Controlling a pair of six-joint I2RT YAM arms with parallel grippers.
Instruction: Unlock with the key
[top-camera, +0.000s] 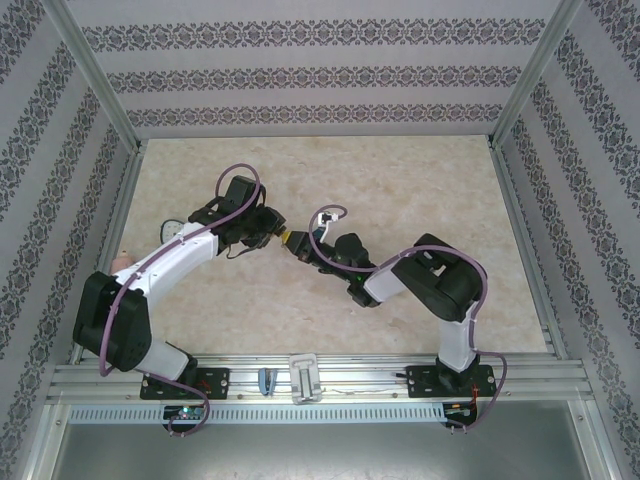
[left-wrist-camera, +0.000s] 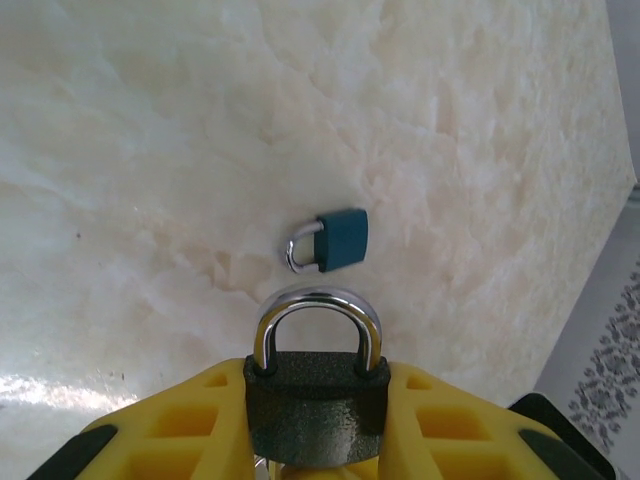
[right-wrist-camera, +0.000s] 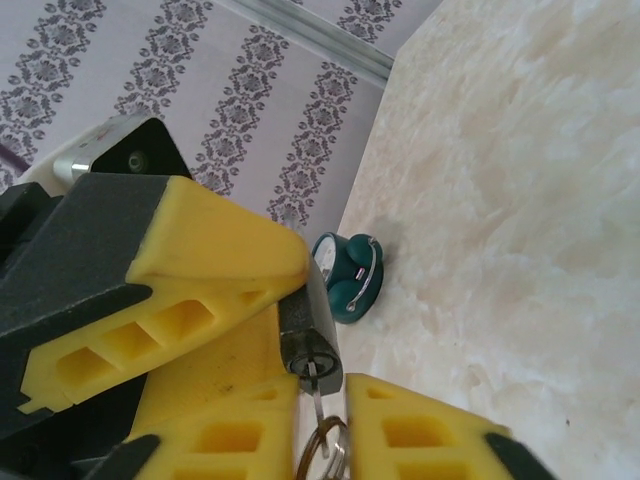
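Note:
A dark grey padlock with a chrome shackle is clamped between the yellow fingers of my left gripper, shackle pointing away from the wrist. The two grippers meet over the middle of the table, left gripper and right gripper. In the right wrist view the padlock's underside faces me, and a key sits in its keyhole with a ring hanging from it. My right gripper straddles the key, jaws slightly apart and clear of the key's blade.
A small blue padlock lies on the marble-patterned table beyond the held lock. A teal alarm clock stands near the patterned wall at the table's edge. The left gripper's yellow fingers crowd the right wrist's upper left.

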